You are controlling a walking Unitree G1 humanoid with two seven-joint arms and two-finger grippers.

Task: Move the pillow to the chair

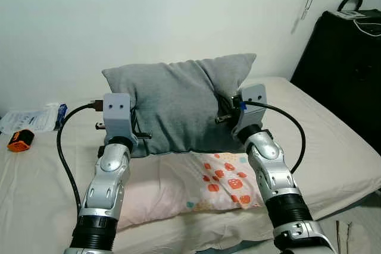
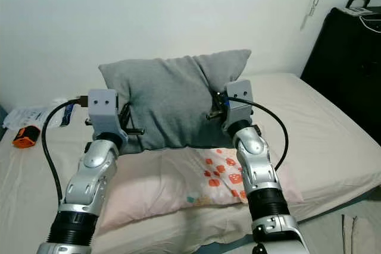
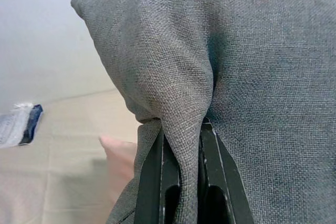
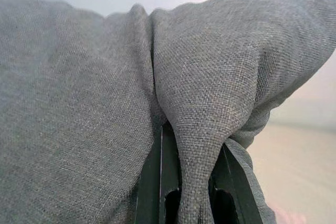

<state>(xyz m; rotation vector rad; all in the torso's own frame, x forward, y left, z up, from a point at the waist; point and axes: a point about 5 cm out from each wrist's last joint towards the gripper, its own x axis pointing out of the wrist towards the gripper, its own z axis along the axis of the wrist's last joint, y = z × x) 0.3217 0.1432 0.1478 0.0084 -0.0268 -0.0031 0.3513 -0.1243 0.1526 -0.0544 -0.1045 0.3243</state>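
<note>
A grey fabric pillow (image 1: 175, 102) is held up off the bed between my two arms, in front of the white wall. My left gripper (image 1: 138, 132) is shut on a fold at the pillow's left side. In the left wrist view the black fingers (image 3: 152, 182) pinch the grey cloth (image 3: 184, 103). My right gripper (image 1: 223, 111) is shut on a fold at the pillow's right side, and its fingers (image 4: 157, 182) clamp the bunched fabric (image 4: 199, 129) in the right wrist view. No chair can be made out.
Below the grey pillow lies a pale pink pillow (image 1: 196, 185) with orange prints on the beige bed (image 1: 333, 141). An orange object (image 1: 19, 140) and a plastic packet (image 1: 33, 118) rest at the bed's far left. A black suitcase (image 1: 345, 63) stands at the right.
</note>
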